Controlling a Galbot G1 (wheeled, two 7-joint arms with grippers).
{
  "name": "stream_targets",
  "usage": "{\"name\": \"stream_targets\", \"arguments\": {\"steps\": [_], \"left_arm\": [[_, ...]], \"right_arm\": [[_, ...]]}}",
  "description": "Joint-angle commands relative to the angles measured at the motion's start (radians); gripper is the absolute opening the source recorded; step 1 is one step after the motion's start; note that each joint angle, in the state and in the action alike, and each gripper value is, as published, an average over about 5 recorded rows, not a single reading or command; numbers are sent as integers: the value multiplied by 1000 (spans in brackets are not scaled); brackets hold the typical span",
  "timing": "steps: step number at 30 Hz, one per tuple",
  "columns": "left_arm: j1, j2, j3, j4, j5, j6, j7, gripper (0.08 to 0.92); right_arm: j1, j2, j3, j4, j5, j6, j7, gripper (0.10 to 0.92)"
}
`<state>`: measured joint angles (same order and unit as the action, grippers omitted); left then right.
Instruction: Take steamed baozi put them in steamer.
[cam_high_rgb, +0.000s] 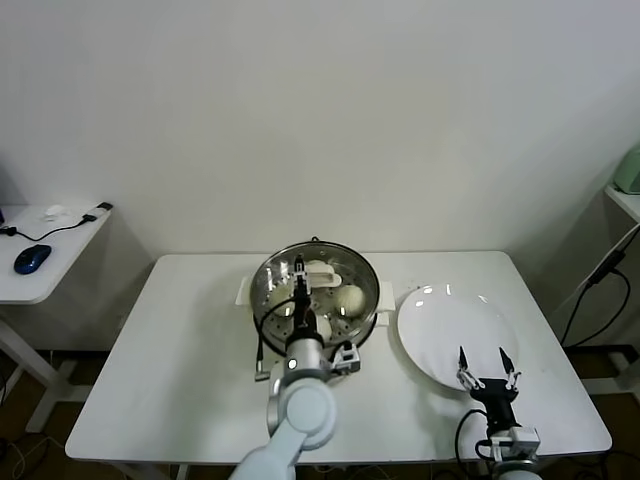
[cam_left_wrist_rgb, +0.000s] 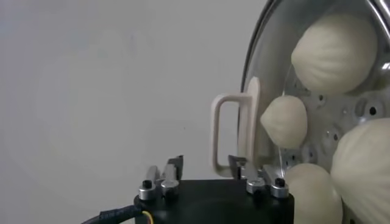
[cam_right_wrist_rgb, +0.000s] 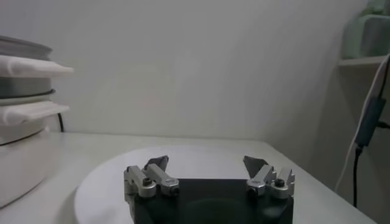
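The steel steamer stands mid-table on its white base. Several cream-white baozi lie on its perforated tray; several show in the head view, and the left wrist view shows them clearly. My left gripper hovers over the steamer's left part, open and empty, with the steamer's white lid handle just beyond its fingertips. My right gripper is open and empty over the near edge of the white plate, which holds nothing.
The steamer's side shows left of the plate in the right wrist view. A side table with a blue mouse stands far left. A shelf and hanging cables are at the right.
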<state>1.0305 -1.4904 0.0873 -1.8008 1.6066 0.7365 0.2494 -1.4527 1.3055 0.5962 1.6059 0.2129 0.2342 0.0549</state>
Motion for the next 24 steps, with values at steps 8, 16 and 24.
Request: {"name": "stream_targets", "arguments": {"steps": [8,16,24], "left_arm": [[19,44,6,-119,-95,1,14,783],[123,130,-40,-299,-472,-168,-162,822],[301,170,-497,-405,-1258,-520,-324,823]], "right_arm": [[3,-6,-26,15,7,4,-3,823],[-11,-11,-35,41,8,10,-17,823],[-10,-4,-31,40,5,31,-17,823]]}}
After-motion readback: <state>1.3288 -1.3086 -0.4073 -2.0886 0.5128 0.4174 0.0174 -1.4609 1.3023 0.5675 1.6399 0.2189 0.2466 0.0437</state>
